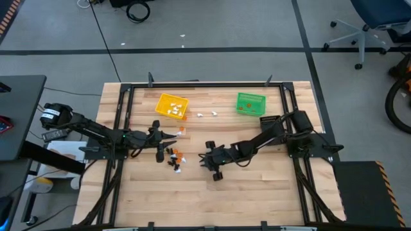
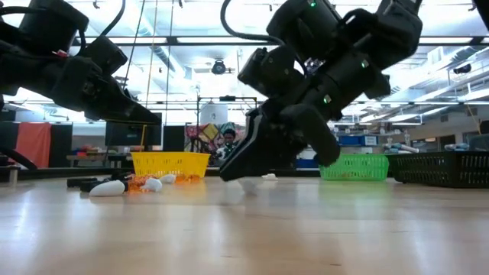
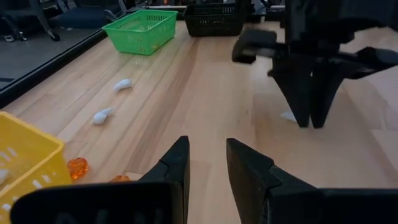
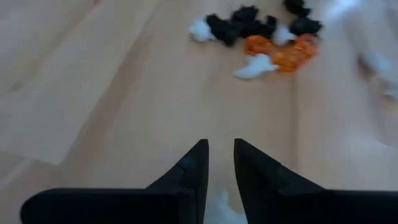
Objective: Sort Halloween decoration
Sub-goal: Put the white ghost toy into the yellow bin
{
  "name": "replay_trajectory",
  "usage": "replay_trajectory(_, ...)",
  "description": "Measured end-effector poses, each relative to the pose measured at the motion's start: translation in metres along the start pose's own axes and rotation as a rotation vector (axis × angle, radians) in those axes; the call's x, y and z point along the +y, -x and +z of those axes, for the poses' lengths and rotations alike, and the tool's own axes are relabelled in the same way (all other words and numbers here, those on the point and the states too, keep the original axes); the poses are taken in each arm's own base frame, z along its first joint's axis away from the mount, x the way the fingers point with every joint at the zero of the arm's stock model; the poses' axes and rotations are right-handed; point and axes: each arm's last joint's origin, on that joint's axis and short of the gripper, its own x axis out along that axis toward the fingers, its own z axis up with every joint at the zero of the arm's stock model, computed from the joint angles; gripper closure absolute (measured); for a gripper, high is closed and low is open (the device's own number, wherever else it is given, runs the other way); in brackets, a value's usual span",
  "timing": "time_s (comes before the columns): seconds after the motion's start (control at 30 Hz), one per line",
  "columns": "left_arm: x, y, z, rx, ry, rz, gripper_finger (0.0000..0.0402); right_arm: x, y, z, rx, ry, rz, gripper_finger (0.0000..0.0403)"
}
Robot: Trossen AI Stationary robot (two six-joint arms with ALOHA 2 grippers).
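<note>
A wooden table [image 1: 257, 192] seen from above, with two dark robot arms reaching in from its left and right edges. Near the far edge sit a yellow bin [image 1: 171, 106] and a green bin [image 1: 250, 103], and a black bin [image 1: 270, 120] sits toward the right edge, beside the right arm. The Halloween decoration [image 1: 173, 157], a loose pile of tiny white, orange and black trinkets, lies near the table's middle, slightly toward the left edge; a few white strays [image 1: 207, 114] lie between the yellow and green bins.

The right gripper [image 4: 221, 163] points down at the table surface near the middle, apart from the pile. Its fingers are drawn narrow around a small white trinket [image 4: 221, 202] that shows between the tips; whether it is firmly pinched cannot be told. The left gripper [image 3: 207, 163] hovers just beside the pile, fingers a narrow gap apart, holding nothing visible.

To do this pick well, the right gripper likely needs the trinket centred between the tips before lifting, since so small a piece could slip out sideways. A straight, slow lift seems safest, then a carry toward the bin holding white pieces.
</note>
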Motion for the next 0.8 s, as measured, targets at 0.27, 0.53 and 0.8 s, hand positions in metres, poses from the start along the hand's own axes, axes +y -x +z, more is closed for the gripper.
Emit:
replay_trajectory(0.27,-0.002,-0.004,0.014,-0.040,-0.002,0.046,0.0320,-0.024,0.018,0.015,-0.013,-0.052,-0.054,0.0321)
replay_trajectory(0.53,-0.004,-0.003,0.012,-0.016,-0.014,0.032,0.0320,-0.021,0.019,-0.002,-0.005,-0.155,0.107,0.0300)
replay_trajectory(0.8,-0.004,-0.003,0.012,-0.017,-0.011,0.031,0.0320,-0.015,0.020,-0.025,-0.099,-0.176,0.101,0.0229)
